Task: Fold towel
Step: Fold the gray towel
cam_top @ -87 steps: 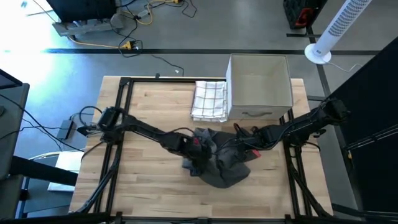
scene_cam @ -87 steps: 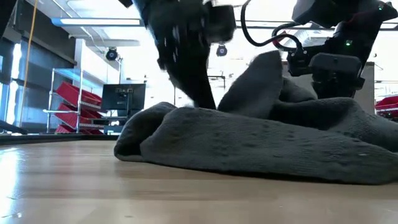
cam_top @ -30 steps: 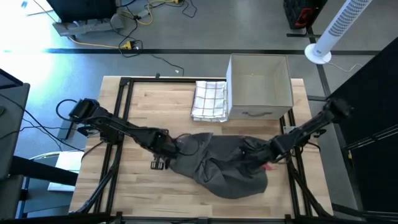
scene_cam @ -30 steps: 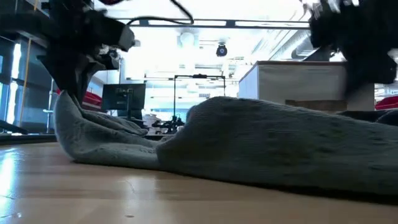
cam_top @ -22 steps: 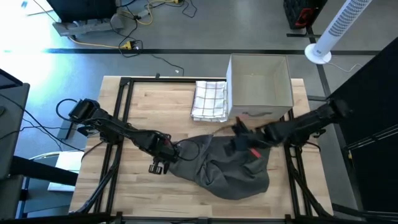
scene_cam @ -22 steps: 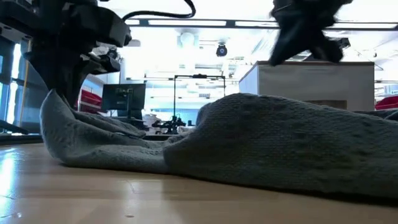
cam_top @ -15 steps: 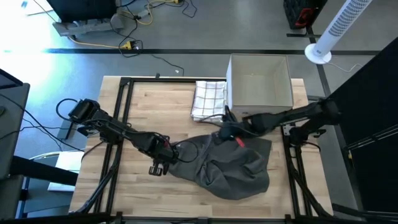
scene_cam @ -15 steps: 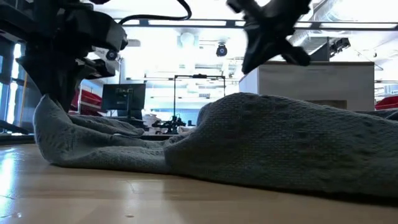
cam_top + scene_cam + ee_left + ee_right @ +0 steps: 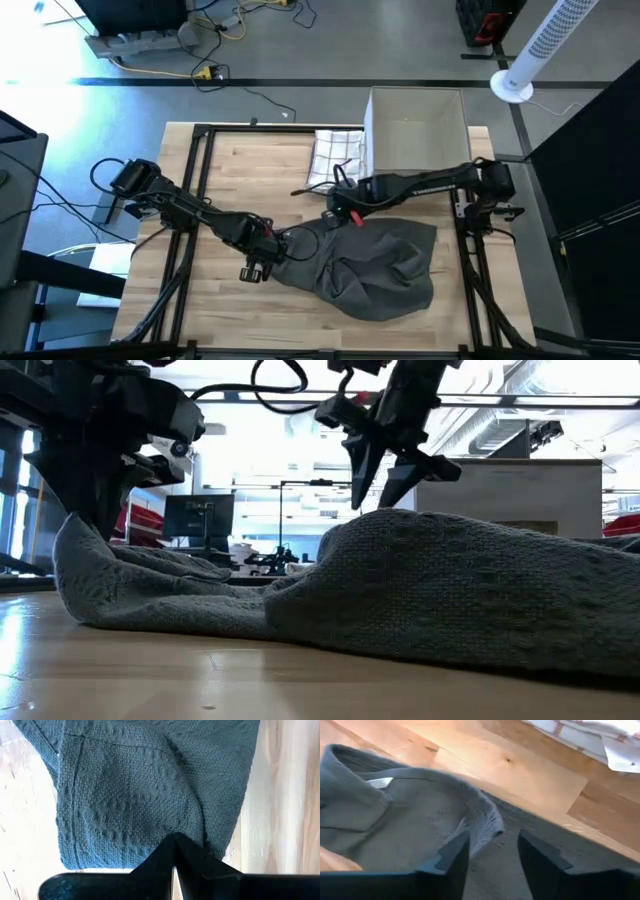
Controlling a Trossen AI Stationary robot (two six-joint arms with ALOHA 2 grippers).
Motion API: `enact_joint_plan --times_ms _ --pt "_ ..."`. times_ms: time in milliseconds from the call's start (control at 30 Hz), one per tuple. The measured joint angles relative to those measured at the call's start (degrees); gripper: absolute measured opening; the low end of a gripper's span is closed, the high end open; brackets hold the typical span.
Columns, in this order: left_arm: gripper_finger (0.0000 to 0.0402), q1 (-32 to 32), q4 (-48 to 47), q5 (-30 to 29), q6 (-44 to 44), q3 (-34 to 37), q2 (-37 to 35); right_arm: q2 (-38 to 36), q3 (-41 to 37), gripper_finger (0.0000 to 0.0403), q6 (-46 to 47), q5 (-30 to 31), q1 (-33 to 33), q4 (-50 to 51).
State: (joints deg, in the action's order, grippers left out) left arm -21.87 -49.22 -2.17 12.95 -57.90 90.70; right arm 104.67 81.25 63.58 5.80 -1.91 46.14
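1. The grey towel (image 9: 375, 265) lay rumpled on the wooden table (image 9: 240, 180), in the lower centre of the high view, stretching toward the lower right.
2. The left gripper (image 9: 266, 252) sat at the towel's left corner, left of centre in the high view; in the left wrist view its fingers (image 9: 175, 851) were pressed together, pinching the towel's edge.
3. The right gripper (image 9: 337, 208) hovered at the towel's upper edge, near the frame's centre; its fingers (image 9: 451, 857) stood apart, with nothing between them.
4. A folded checked cloth (image 9: 337, 152) lay in the upper centre, just beside a white box (image 9: 417, 140) on its right.
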Motion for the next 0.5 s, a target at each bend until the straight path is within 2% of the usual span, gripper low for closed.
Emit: enact_joint_plan --times_ms 133,233,500 --pt "0.0000 0.00 0.01 0.00 -0.02 -0.01 0.00 0.29 -0.12 0.0204 0.12 0.15 0.80 0.30" --pt "0.0000 0.00 0.00 0.00 -0.02 -0.01 0.00 0.75 -0.81 0.0217 0.25 -0.20 1.53 0.26" --pt "0.0000 0.00 0.01 0.00 0.02 -0.05 0.00 2.18 -4.18 0.0193 -0.47 -6.40 2.42 -7.97"
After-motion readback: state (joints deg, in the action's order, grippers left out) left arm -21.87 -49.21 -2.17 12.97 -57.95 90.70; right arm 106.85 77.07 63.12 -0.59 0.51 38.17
